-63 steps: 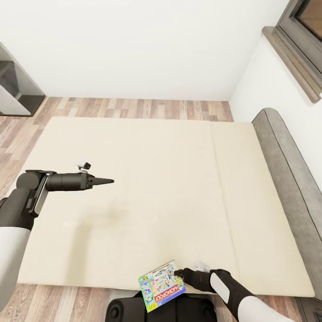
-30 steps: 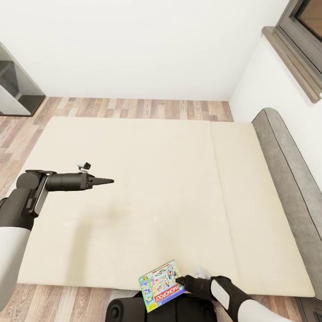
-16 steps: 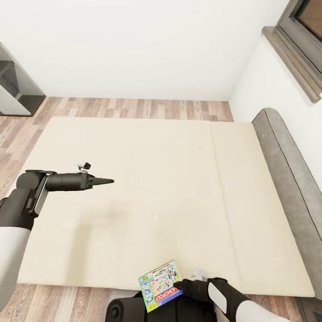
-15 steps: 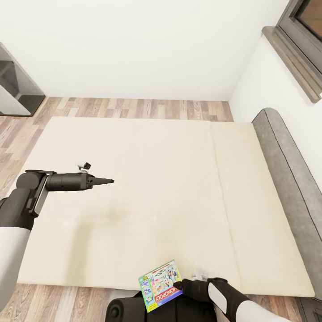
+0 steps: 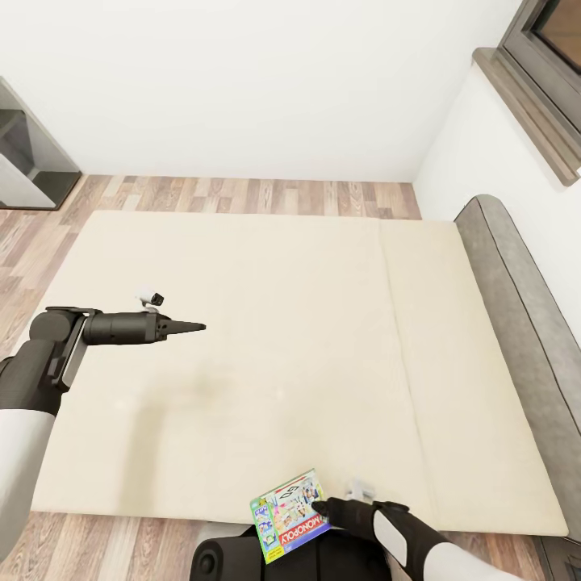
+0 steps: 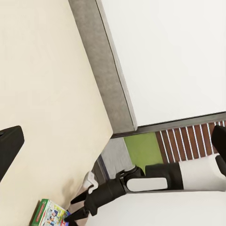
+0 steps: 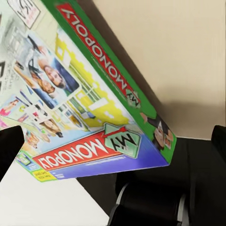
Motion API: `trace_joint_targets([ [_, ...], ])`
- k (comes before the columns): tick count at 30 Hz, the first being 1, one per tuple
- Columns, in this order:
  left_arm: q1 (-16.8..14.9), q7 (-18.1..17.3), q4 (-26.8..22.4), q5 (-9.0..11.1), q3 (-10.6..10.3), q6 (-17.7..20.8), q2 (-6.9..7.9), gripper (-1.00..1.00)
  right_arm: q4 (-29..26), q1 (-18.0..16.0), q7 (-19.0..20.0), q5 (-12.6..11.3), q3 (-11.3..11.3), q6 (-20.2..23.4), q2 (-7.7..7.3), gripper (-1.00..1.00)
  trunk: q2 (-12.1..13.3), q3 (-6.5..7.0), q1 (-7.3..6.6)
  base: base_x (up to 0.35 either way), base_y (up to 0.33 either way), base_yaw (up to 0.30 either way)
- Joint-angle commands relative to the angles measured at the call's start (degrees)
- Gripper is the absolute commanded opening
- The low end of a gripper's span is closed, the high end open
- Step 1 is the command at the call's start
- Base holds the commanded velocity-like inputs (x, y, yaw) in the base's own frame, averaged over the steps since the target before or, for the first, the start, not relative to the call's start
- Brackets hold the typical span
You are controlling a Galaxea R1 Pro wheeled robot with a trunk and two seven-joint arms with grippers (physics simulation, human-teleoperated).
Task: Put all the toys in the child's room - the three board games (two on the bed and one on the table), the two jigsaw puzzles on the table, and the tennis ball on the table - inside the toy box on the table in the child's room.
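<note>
My right tool (image 5: 319,508) reaches the near edge of the bed (image 5: 282,339), at about 6 o'clock in the head view, where a Monopoly board game (image 5: 292,514) lies flat with one corner hanging over the mattress edge above my dark base (image 5: 242,561). The tool's tip sits against the box's right side; in the right wrist view the box (image 7: 84,108) lies between my two dark fingers (image 7: 9,148), which stand wide apart at either margin, so the jaws are open and not clamped on it. Whether a finger actually touches the box I cannot tell.

My left tool (image 5: 190,327) hangs over the cream mattress at about 9 o'clock, well apart from the game, its fingers wide apart with nothing between them. From the left wrist view, the right arm (image 6: 141,181) and the game's corner (image 6: 49,214) appear on the near side of the bed's grey headboard (image 6: 101,70). Wood floor (image 5: 242,194) runs past the bed's far side, at 12 o'clock.
</note>
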Motion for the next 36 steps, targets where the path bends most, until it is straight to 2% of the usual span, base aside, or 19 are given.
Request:
trace_joint_targets([
  [1, -0.01, -0.22, -0.01, -0.01, -0.02, 0.61, 0.03, 1.0, -0.02, -0.03, 0.06, -0.25, 0.16, 0.18, 0.14, 1.0, -0.09, -0.06, 0.03, 0.0, 0.0, 0.0],
  [7, 0.0, -0.22, -0.01, -0.01, -0.01, 0.61, 0.03, 1.0, -0.02, -0.03, 0.08, -0.16, 0.15, 0.06, 1.06, 1.0, -0.09, -0.06, 0.03, 0.0, 0.0, 0.0],
  [23, 0.0, -0.22, -0.01, -0.01, -0.02, 0.61, 0.03, 1.0, -0.02, -0.03, 0.07, -0.19, 0.1, -0.05, 1.19, 1.0, -0.09, -0.1, 0.03, 0.0, 0.0, 0.0],
  [36, -0.01, -0.22, -0.01, -0.01, 0.0, 0.61, 0.03, 1.0, -0.02, -0.03, 0.09, -0.25, 0.1, -0.05, 1.17, 1.0, -0.09, -0.95, 0.03, 0.0, 0.0, 0.0],
])
